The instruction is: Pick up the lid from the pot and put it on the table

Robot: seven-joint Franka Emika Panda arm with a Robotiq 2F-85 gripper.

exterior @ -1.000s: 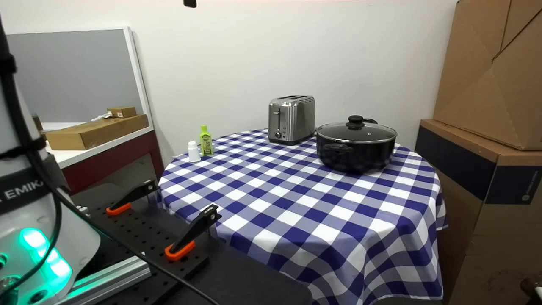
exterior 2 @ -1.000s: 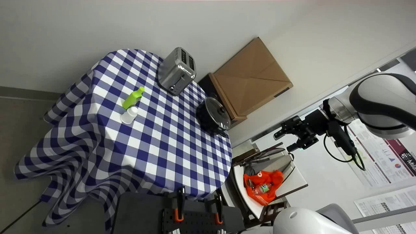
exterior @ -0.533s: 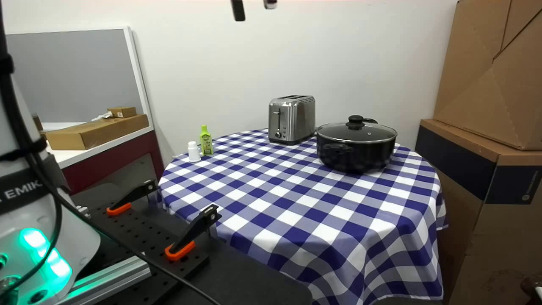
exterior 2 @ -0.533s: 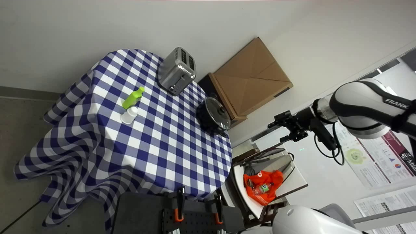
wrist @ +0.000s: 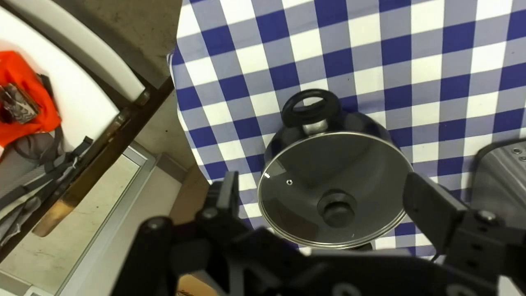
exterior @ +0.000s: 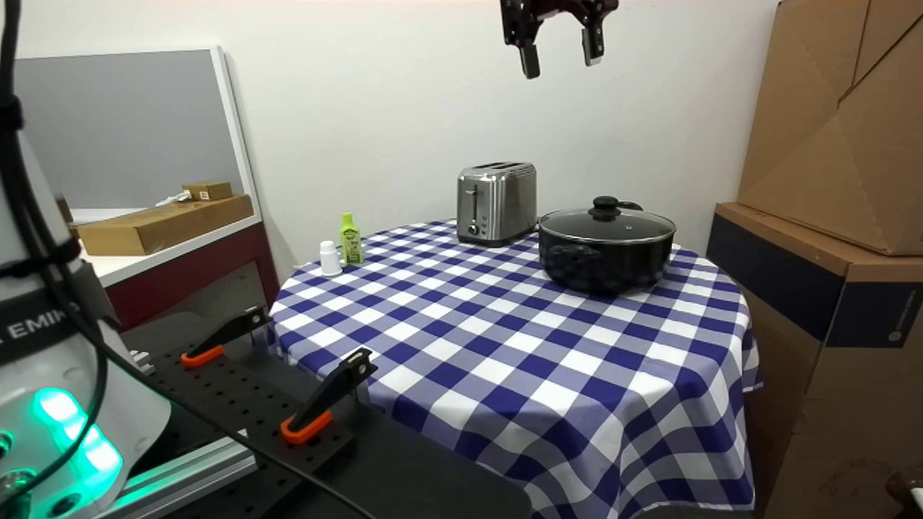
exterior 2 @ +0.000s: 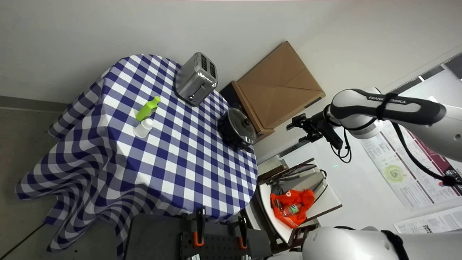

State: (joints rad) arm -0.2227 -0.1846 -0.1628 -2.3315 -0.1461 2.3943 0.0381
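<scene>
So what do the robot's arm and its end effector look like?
The arm is white and rounded, with black panels. White lettering says FRANK, then EMIKA, with a black strap between. It has black cables, and green lights glow low down. The end effector is black, with two blocky fingers and round bolt heads.

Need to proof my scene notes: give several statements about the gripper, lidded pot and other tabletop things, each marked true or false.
1. The lid rests on the pot. True.
2. The open gripper hangs higher than the lid. True.
3. The gripper holds the lid. False: the two are apart.
4. The toaster, green bottle and white bottle are on the table. True.
5. The white bottle stands by the pot. False: it's beside the green bottle.
</scene>
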